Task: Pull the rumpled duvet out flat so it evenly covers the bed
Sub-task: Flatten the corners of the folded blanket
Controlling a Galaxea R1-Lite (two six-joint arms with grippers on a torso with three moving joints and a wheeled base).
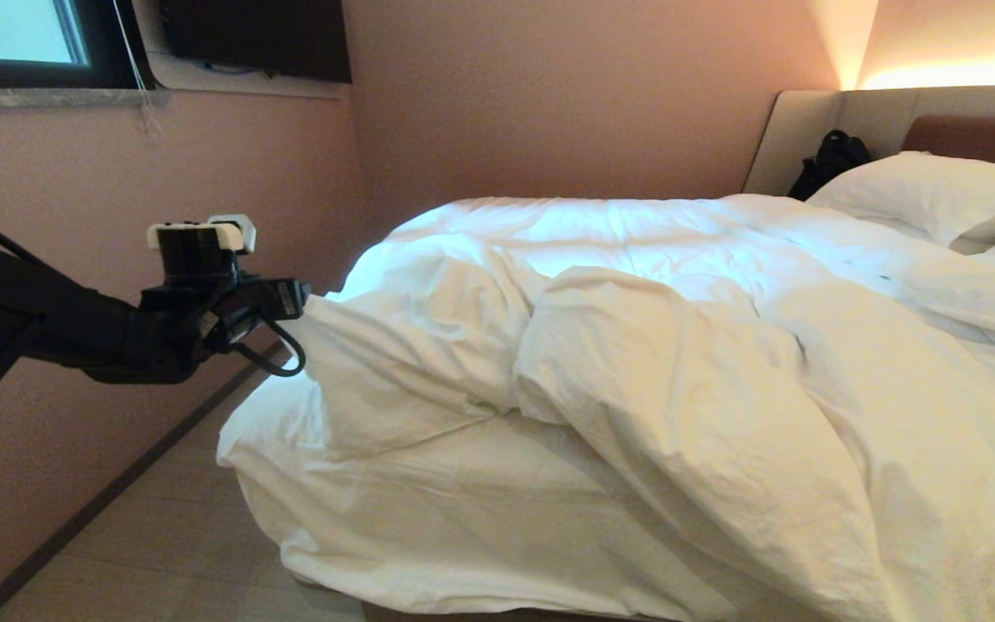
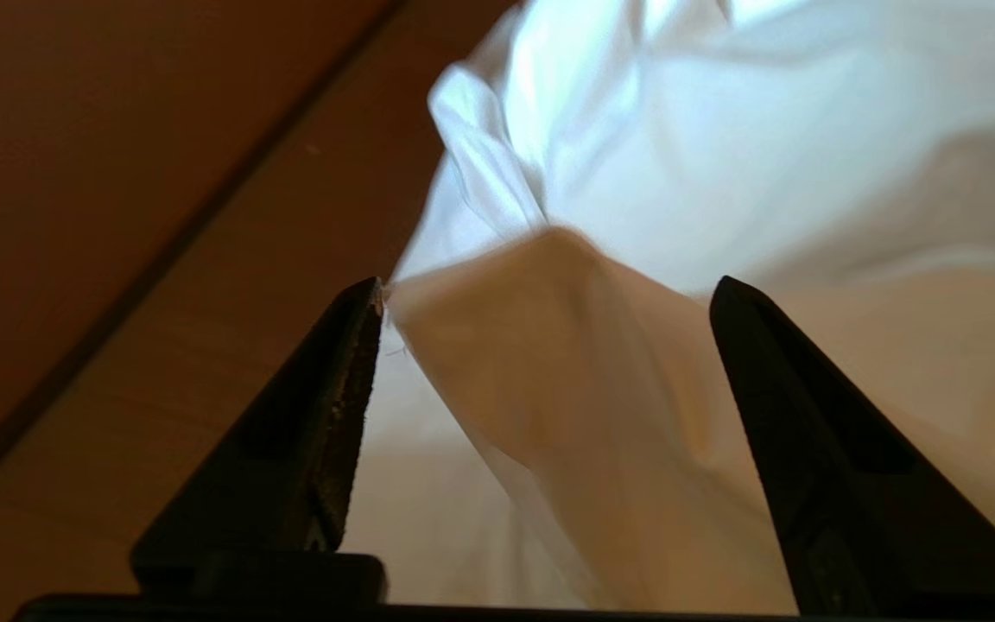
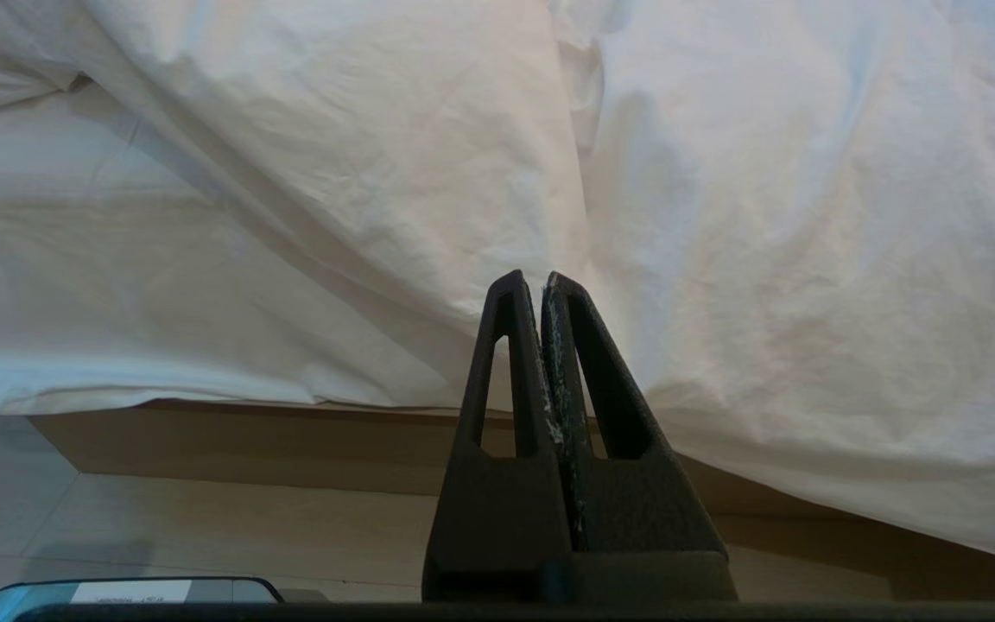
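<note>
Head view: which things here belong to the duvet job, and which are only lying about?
Belonging to the job:
- duvet, bunched up in folds
- bed
- left gripper, open at the duvet's corner
- right gripper, shut, holding nothing

Only lying about:
- pillows
- black bag by the headboard
- window

Dim, warm headboard glow, window glare

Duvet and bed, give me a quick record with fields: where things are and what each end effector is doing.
duvet: bunched in thick folds, hanging over the foot of the bed
pillows: at the headboard
left end effector: open, a duvet corner between its fingers, by the bed's left edge
right end effector: shut, empty, low by the bed base
</note>
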